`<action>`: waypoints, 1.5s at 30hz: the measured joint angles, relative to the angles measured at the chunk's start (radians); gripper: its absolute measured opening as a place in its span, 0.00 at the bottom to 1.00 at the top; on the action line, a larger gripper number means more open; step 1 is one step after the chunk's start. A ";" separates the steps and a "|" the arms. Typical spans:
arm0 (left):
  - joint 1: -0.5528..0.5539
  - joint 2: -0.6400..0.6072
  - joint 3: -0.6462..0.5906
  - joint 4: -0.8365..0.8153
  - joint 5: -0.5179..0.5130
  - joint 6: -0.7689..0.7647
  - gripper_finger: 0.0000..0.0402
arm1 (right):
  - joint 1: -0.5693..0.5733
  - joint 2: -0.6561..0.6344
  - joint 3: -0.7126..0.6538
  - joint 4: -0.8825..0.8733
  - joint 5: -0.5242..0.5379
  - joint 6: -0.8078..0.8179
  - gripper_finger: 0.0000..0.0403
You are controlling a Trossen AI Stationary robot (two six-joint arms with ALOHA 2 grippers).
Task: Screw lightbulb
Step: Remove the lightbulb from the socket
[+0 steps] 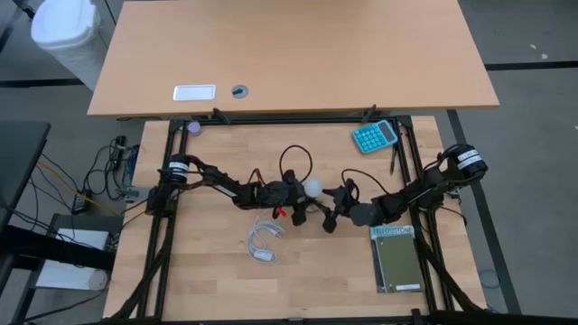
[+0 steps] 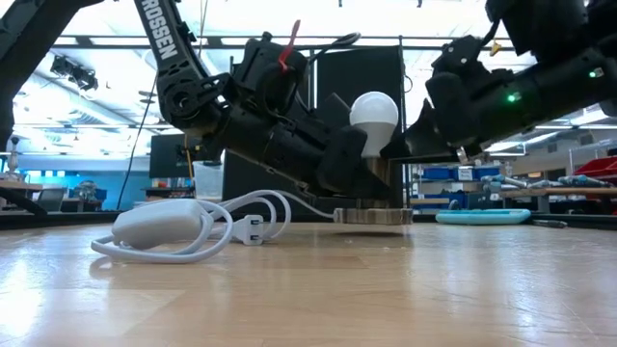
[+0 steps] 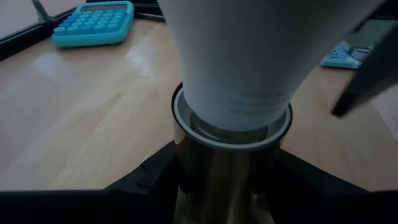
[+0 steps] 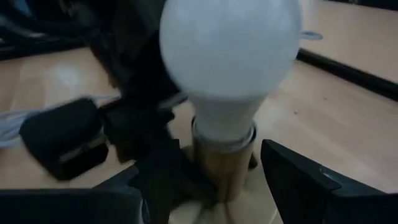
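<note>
Standing upright in its socket (image 2: 371, 188) mid-table, the bulb (image 2: 374, 118) is flanked by both grippers: the left gripper (image 1: 291, 193) narrowly clamps the socket, apparently steadying it, while the right gripper (image 1: 332, 215) stands part-open beside it, holding nothing.

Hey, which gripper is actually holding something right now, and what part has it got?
The left gripper grips the brass socket stem just under the lightbulb. The right gripper sits beside it, apparently holding nothing.

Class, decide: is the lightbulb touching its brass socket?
Touching. The left wrist view shows the lightbulb seated inside the rim of the brass socket, no gap visible; the right wrist view agrees.
</note>
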 joint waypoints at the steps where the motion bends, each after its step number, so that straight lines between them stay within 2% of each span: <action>1: 0.000 0.000 0.000 -0.001 0.000 -0.002 0.48 | -0.002 0.000 0.000 0.013 0.000 -0.012 0.57; 7: 0.000 0.000 0.000 -0.001 0.000 -0.002 0.48 | -0.016 0.000 0.000 0.076 -0.004 -0.074 0.57; 14: 0.000 0.000 0.000 -0.006 -0.002 -0.002 0.48 | -0.042 0.000 0.000 0.003 0.003 -0.070 0.57; 19: 0.002 0.000 0.000 -0.015 -0.009 -0.005 0.48 | -0.027 -0.002 0.001 -0.092 0.163 -0.005 0.57; 22: -0.002 0.000 0.000 -0.004 0.003 -0.003 0.48 | -0.006 -0.024 0.000 -0.190 0.331 0.117 0.57; 24: -0.002 0.000 0.000 -0.007 0.004 -0.003 0.48 | 0.010 -0.041 0.000 -0.237 0.399 0.204 0.57; 26: 0.000 0.000 0.000 -0.007 0.001 -0.003 0.48 | 0.015 -0.050 0.000 -0.239 0.345 0.208 0.57; 29: 0.000 0.000 0.000 -0.005 -0.001 -0.002 0.48 | 0.015 -0.050 0.000 -0.208 0.143 0.175 0.57; 31: -0.001 0.000 0.000 -0.001 0.001 0.000 0.48 | 0.015 -0.050 0.000 -0.156 0.069 0.139 0.57; 36: 0.000 0.000 0.000 0.004 0.001 0.000 0.48 | 0.007 -0.050 0.000 0.000 0.034 -0.005 0.57; 41: 0.000 0.000 0.000 0.005 0.000 -0.001 0.48 | -0.036 -0.047 0.000 0.018 -0.052 -0.019 0.57; 45: 0.000 0.000 0.000 0.005 0.000 -0.001 0.48 | -0.059 -0.018 0.001 0.061 -0.078 -0.033 0.57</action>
